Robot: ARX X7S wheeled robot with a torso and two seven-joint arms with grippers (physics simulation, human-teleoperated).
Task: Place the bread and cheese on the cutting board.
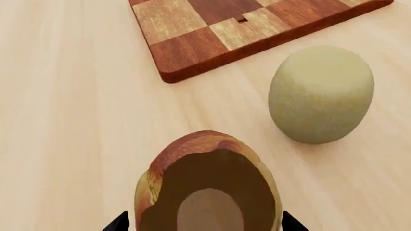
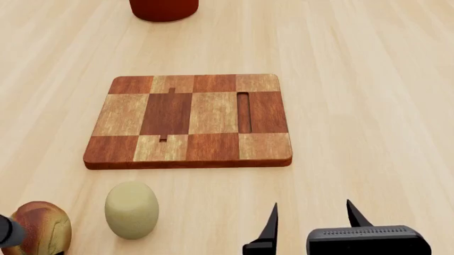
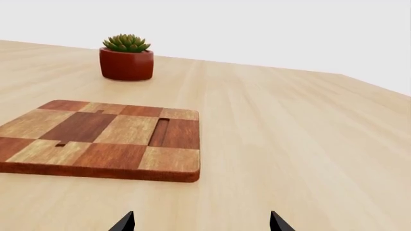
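Note:
The bread [image 1: 209,159] lies on the table between the two fingertips of my left gripper [image 1: 205,224]. The jaws are wide open on either side of it and I see no grip. In the head view the bread [image 2: 42,228] is at the bottom left, with the cheese [image 2: 131,209] just to its right. The cheese [image 1: 321,94] stands free on the table, near the board's corner. The cutting board [image 2: 190,121] lies bare beyond both foods and shows in both wrist views [image 1: 212,33] [image 3: 103,137]. My right gripper [image 2: 312,215] is open and empty, low over the table right of the cheese.
A red pot with a green succulent [image 3: 126,60] stands beyond the board's far edge; its pot [image 2: 163,8] shows at the top of the head view. The wooden table [image 2: 369,106] stretches to the right of the board.

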